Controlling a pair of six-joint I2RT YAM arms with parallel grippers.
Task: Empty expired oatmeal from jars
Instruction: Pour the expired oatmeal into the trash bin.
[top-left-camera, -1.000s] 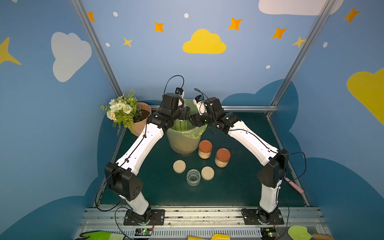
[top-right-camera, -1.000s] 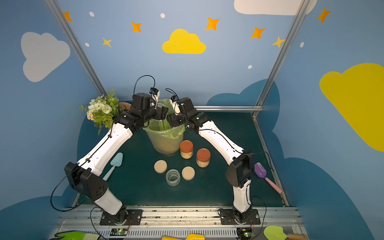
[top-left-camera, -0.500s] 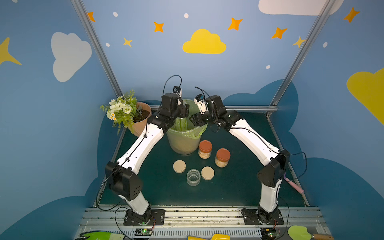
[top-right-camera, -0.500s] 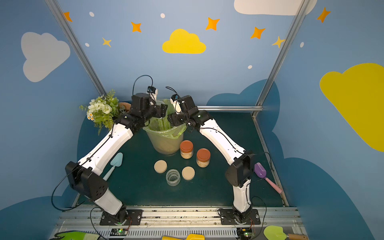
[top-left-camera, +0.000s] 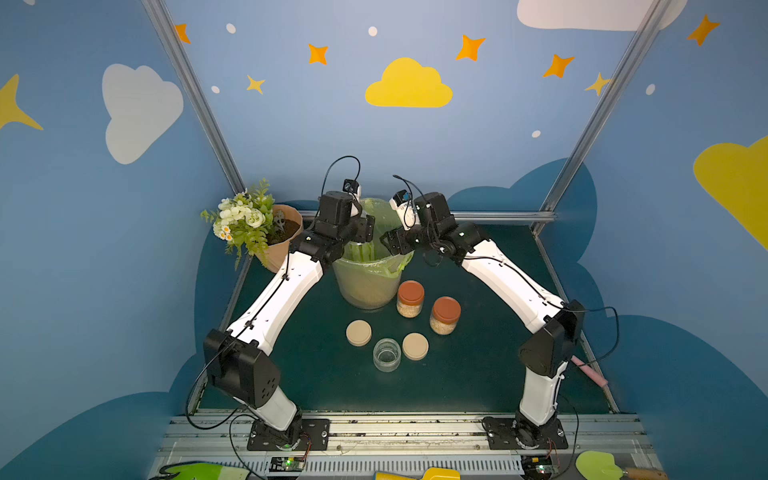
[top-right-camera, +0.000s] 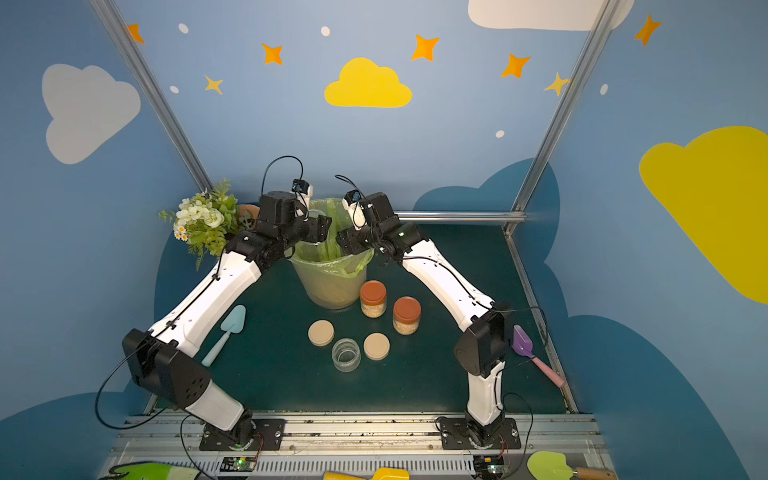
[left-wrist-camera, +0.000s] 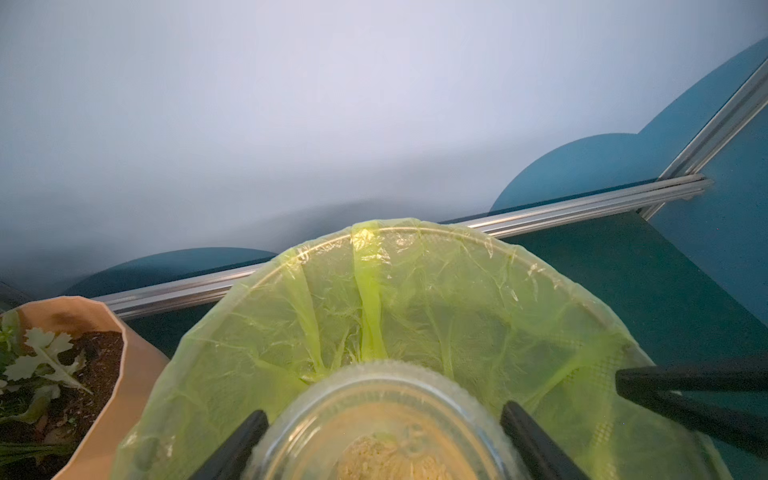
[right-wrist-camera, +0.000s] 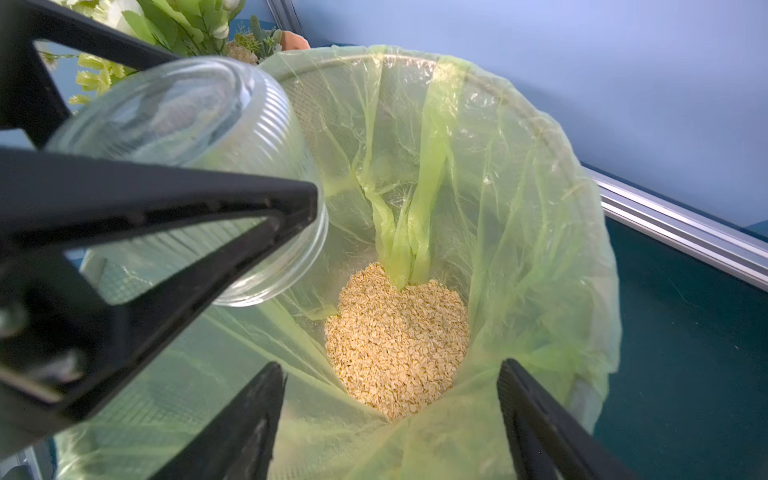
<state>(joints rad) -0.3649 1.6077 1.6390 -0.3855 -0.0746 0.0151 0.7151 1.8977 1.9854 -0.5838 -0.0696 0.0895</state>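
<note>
My left gripper (left-wrist-camera: 382, 415) is shut on a clear glass jar (right-wrist-camera: 178, 166) and holds it tilted, mouth down, over the bin (top-left-camera: 365, 286) with the green bag. The jar looks clear inside. Oatmeal (right-wrist-camera: 399, 340) lies in a heap at the bottom of the bag. My right gripper (right-wrist-camera: 390, 368) hangs open over the bin's opening with the oatmeal heap below its jaws. Two jars with rust-orange lids (top-left-camera: 410, 298) (top-left-camera: 445, 315) stand filled beside the bin. An open empty jar (top-left-camera: 387, 354) stands between two beige lids (top-left-camera: 358, 332) (top-left-camera: 415, 345).
A flower pot (top-left-camera: 282, 241) with white flowers stands to the left of the bin, close to my left arm. On the mat lie a teal scoop (top-right-camera: 226, 332) at the left and a purple scoop (top-right-camera: 523, 345) by the right arm's elbow. An aluminium rail (left-wrist-camera: 582, 203) runs behind the bin.
Both wrists have shifted only slightly over the bin. The jar stays in my left gripper.
</note>
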